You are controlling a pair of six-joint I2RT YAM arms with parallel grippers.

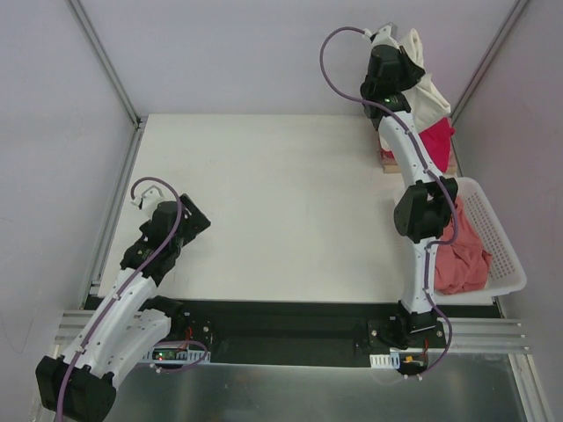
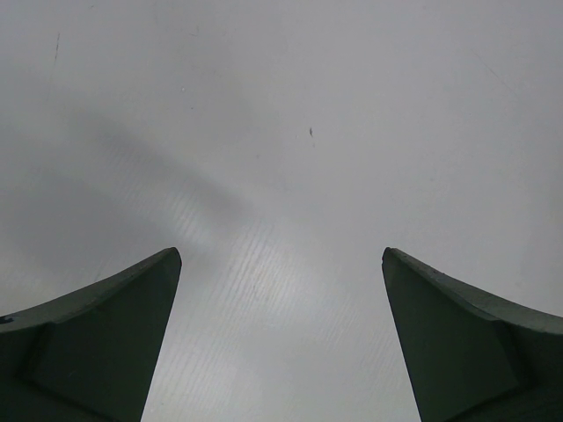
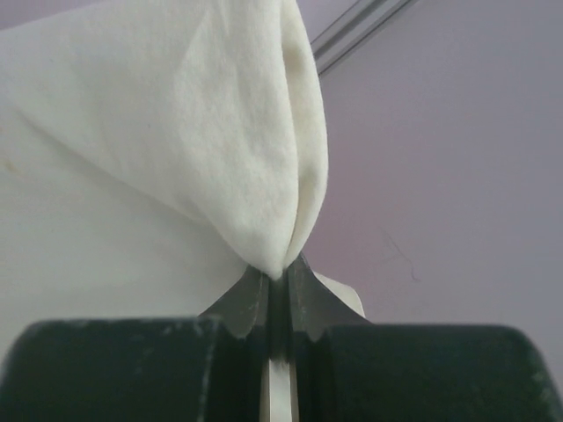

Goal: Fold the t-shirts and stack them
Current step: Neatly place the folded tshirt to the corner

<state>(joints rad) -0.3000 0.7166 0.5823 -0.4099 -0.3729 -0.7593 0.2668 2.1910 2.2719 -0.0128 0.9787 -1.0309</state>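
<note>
Two dark fingers (image 3: pixel 251 303) of the right gripper (image 3: pixel 277 277) are pressed together on a fold of the cream t-shirt (image 3: pixel 176 132). The cloth rises from the pinch in a thick bunch and fills the left half of the wrist view. Only a thin dark line is left between the jaws.

In the top view this gripper (image 1: pixel 387 44) is at the far right corner of the table (image 1: pixel 281 193). It is lifted, with the grey back wall (image 1: pixel 264 53) behind it. The cream t-shirt (image 1: pixel 431 92) hangs down from it and its lower part lies against the magenta-red t-shirt (image 1: pixel 437 141), which sits in a heap at the far right edge of the table. A narrow tan strip (image 1: pixel 387 160) shows under the left side of that heap; I cannot tell what it is.

Nearer to the arm bases, the salmon-pink t-shirt (image 1: pixel 462 255) lies crumpled inside the white slotted basket (image 1: pixel 506 255), which stands on the right edge of the table, beside the right arm.

The left gripper (image 2: pixel 281 259) has its jaws spread wide and nothing is between them. Below them only the plain pale table surface is seen. In the top view this gripper (image 1: pixel 189 220) is low over the left side of the table, well apart from all the t-shirts.
</note>
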